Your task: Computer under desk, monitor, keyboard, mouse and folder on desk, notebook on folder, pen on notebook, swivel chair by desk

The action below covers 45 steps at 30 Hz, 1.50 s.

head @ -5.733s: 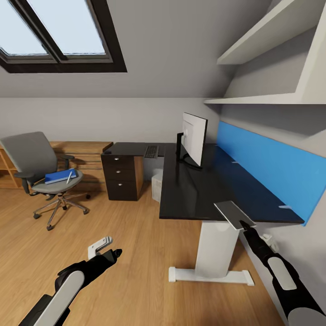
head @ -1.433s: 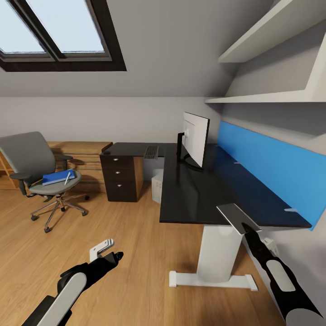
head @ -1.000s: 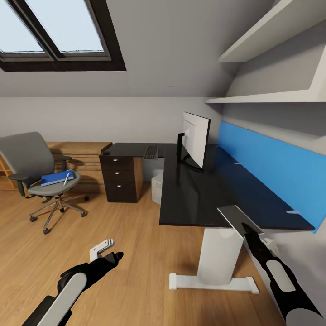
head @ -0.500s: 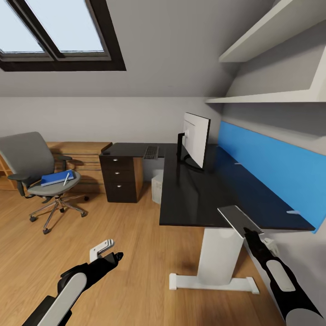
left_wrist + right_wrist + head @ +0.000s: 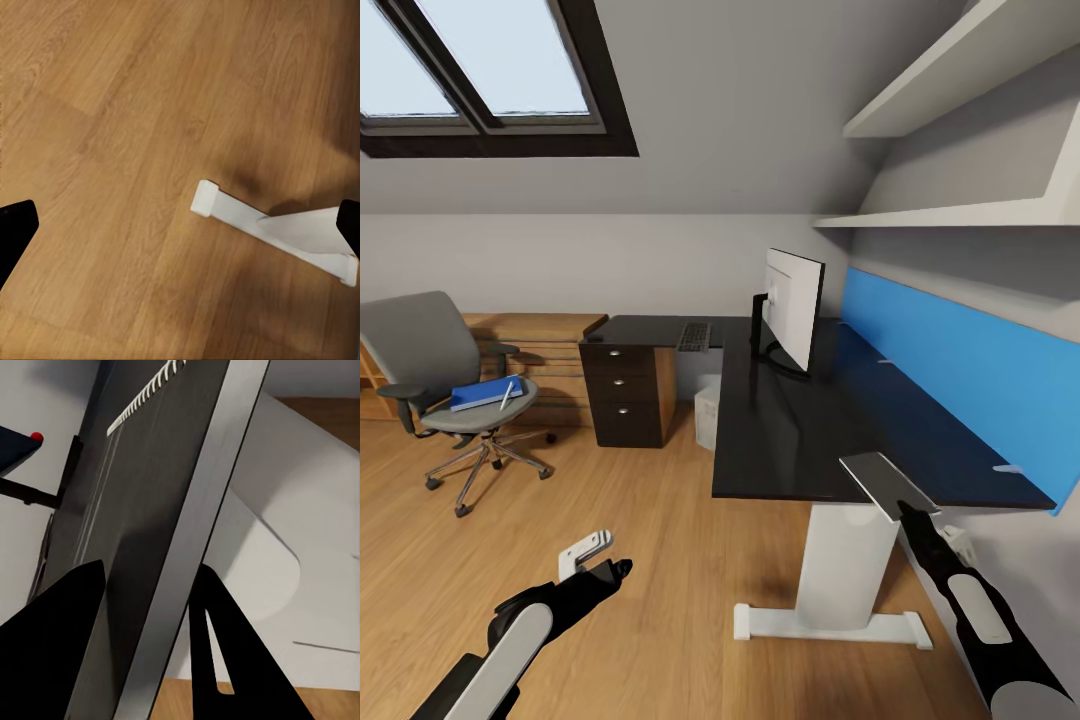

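1. One notebook [image 5: 887, 485], thin and grey, sits pinched in our right gripper [image 5: 907, 508] at the near edge of the desk [image 5: 790, 430]; in the right wrist view its spiral-bound slab [image 5: 150, 532] runs between the two black fingers [image 5: 52, 645].
2. We see our left gripper [image 5: 600, 560] low over the wooden floor [image 5: 660, 600], its fingers spread wide with nothing between them.
3. On the desk the monitor [image 5: 790, 305] stands upright, with the keyboard [image 5: 694, 335] on the far wing beside it.
4. We find the computer [image 5: 707, 410] under the desk.
5. Well to the left, the swivel chair [image 5: 445, 385] carries the blue folder [image 5: 485, 392] with the pen [image 5: 510, 392] lying on it.
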Motion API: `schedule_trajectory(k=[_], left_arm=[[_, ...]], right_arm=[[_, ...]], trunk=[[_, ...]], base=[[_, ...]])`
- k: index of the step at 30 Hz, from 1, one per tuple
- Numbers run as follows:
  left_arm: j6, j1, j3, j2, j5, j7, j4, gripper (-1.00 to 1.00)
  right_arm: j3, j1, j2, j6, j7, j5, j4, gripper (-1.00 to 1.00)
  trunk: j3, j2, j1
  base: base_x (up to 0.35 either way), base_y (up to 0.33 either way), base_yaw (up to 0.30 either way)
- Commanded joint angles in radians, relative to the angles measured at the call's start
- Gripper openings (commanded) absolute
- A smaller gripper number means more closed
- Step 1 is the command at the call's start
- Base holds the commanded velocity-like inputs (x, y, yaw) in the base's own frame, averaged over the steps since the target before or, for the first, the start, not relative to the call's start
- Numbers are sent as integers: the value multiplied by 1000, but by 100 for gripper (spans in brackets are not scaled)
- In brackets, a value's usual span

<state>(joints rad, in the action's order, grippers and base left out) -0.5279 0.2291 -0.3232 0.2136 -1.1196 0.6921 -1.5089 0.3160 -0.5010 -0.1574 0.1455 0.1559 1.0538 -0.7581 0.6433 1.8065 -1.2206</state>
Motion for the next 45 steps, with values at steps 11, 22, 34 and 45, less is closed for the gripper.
schedule_trajectory(k=[11,22,34,45], left_arm=[[2,1,-2,0,-6,9,1,100],[3,1,-11,-1,-7,11,2,100],[3,1,-17,-2,-7,12,11,100],[4,1,-27,-2,-6,12,30,100]], right_arm=[[2,-1,1,8,3,6,-2,-100],[6,0,49,8,13,5,-83,-100],[4,1,65,14,9,3,-116,-100],[-53,1,74,7,7,-25,-116,-100]], trunk=[[-15,-34,19],[-49,-111,61],[-87,-195,107],[-106,-230,127]], base=[[0,0,0],[0,0,0],[0,0,13],[0,0,222]])
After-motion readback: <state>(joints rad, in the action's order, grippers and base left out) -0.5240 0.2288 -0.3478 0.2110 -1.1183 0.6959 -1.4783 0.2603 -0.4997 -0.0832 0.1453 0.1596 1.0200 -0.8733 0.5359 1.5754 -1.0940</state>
